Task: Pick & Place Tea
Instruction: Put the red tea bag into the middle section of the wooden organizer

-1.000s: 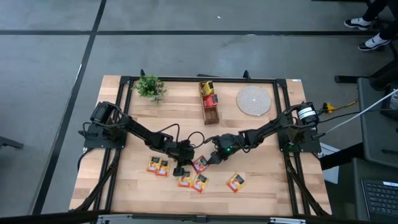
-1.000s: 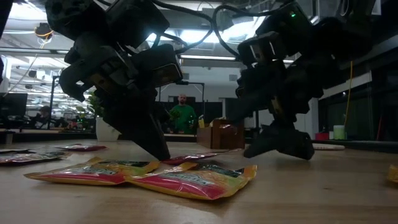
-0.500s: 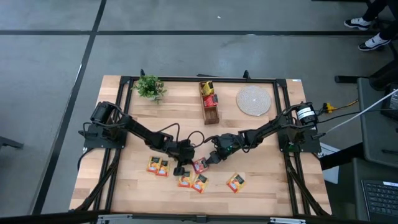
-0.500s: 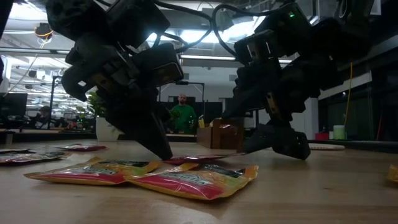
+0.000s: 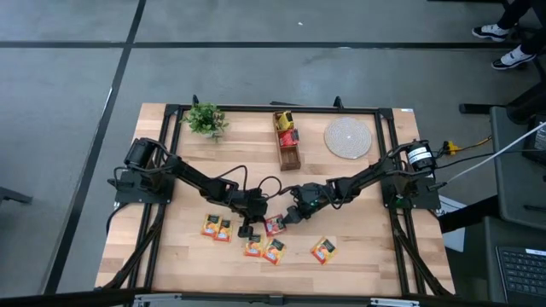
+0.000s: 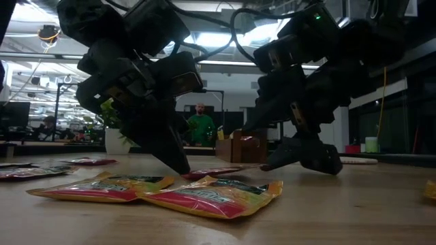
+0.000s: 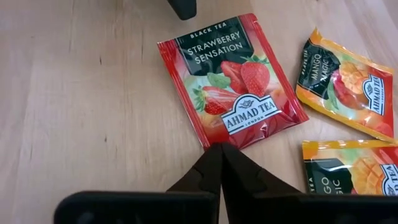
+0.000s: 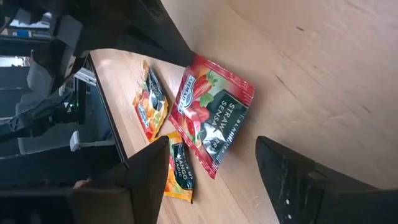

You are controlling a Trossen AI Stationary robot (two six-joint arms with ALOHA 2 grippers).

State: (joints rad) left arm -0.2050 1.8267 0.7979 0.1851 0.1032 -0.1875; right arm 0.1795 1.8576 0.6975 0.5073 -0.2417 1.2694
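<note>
A red strawberry tea sachet (image 5: 274, 225) lies flat on the wooden table between my two grippers. My left gripper (image 5: 250, 224) is shut, with its tips down at the sachet's edge on the table's left side. My right gripper (image 5: 285, 218) stands open just right of the sachet, low over the table, with nothing between its fingers (image 8: 281, 163). Several orange mango sachets (image 5: 217, 228) (image 5: 264, 249) (image 5: 323, 249) lie flat nearer the front edge. In the low view the red sachet (image 6: 212, 173) lies behind two orange ones (image 6: 204, 194). My left gripper's shut fingertips (image 7: 218, 151) meet the red sachet at one corner (image 7: 219, 142), slanting down from the table's left. The sachet lies flat on the table. Whether the tips press on the corner or only stand against it, I cannot tell.
A small wooden box (image 5: 288, 143) holding sachets stands at the far middle, with a potted plant (image 5: 205, 119) at the far left and a round woven mat (image 5: 348, 137) at the far right. A person (image 6: 199, 125) stands in the room beyond the table.
</note>
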